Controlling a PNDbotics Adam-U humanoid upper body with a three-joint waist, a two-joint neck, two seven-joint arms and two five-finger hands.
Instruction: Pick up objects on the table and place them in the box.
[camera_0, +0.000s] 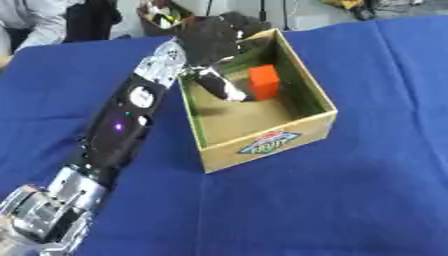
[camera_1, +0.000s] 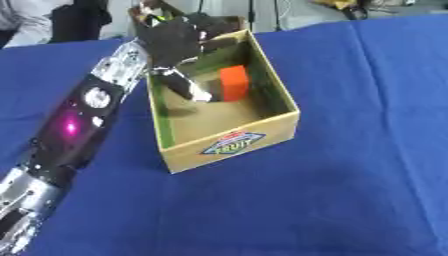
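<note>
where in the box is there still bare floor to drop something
The near half of the box, between the labelled front wall and the orange block, is bare floor. The far half is crowded: the block stands there, with the left hand beside it.

blue tablecloth (camera_0: 350, 190), cluttered far edge

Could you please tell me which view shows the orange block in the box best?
The left eye view: the orange block stands clear of the left hand, its front face whole. The right eye view shows the same block.
</note>
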